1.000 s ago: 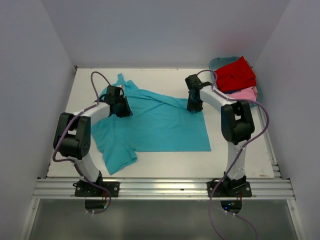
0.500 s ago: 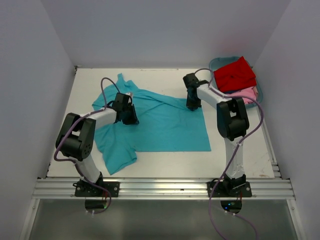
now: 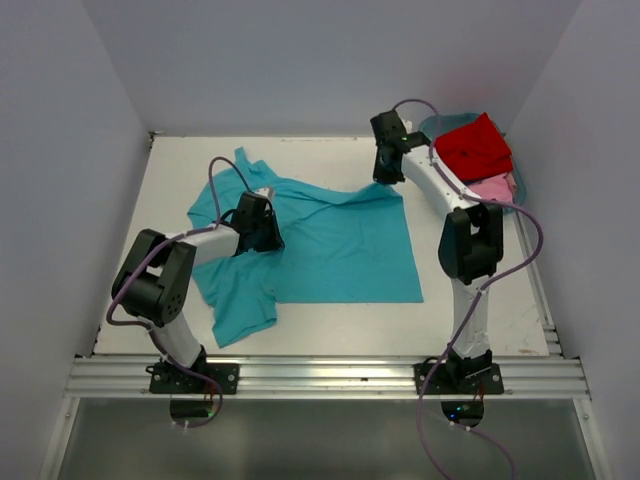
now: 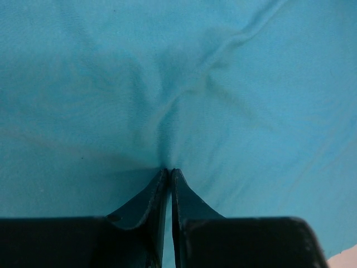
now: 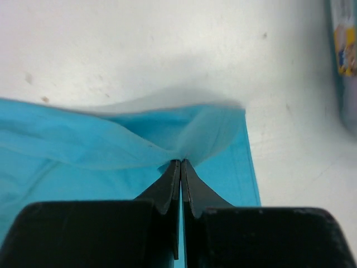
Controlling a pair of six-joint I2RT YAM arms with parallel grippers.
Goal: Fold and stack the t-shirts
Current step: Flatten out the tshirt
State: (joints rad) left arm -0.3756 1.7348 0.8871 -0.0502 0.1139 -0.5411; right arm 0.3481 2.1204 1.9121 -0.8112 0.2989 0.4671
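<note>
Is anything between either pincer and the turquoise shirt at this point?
Nothing visible. The left pincer is closed on a pucker of the turquoise shirt, and the right pincer pinches its far right corner, held off the table.

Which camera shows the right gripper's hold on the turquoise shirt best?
The right wrist view: the right gripper has its fingertips shut on a raised fold of the turquoise t-shirt. The top view shows it small, from above. The left wrist view shows only cloth at the left gripper.
</note>
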